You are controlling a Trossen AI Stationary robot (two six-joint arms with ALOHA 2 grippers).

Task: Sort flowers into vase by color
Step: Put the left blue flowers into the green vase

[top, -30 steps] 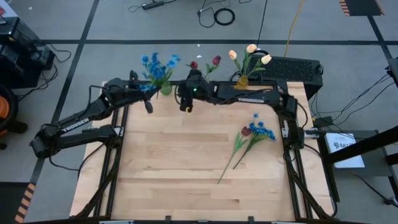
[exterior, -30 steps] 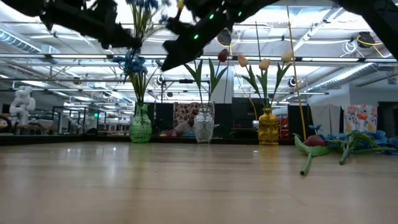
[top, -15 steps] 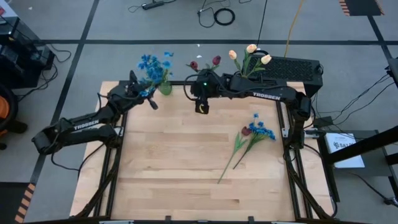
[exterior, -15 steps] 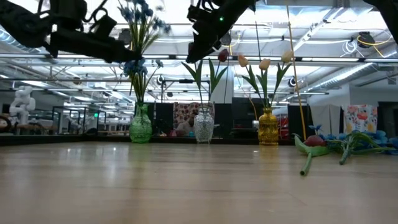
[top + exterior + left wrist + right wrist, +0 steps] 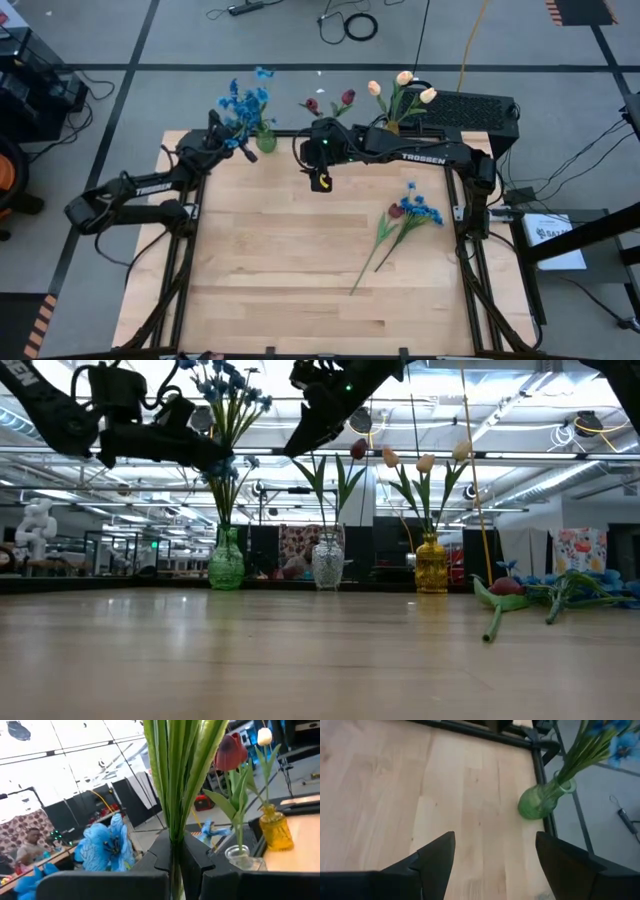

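left gripper point(image 5: 172, 865): your jaws pinch the green stems of a blue-blossom flower bunch point(image 5: 240, 103), held over the green glass vase point(image 5: 265, 142).
right gripper point(image 5: 320, 180): jaws wide, empty, above the wooden surface point(image 5: 300, 250).
risk: stems could miss the narrow neck or tip the vase.
remaining: a red tulip and blue flowers point(image 5: 405, 215) lying near the right edge.

Left gripper point(image 5: 236, 143) clamped tight, raised at table's far left. Right gripper point(image 5: 322, 181) spread wide, hovering mid-rear.
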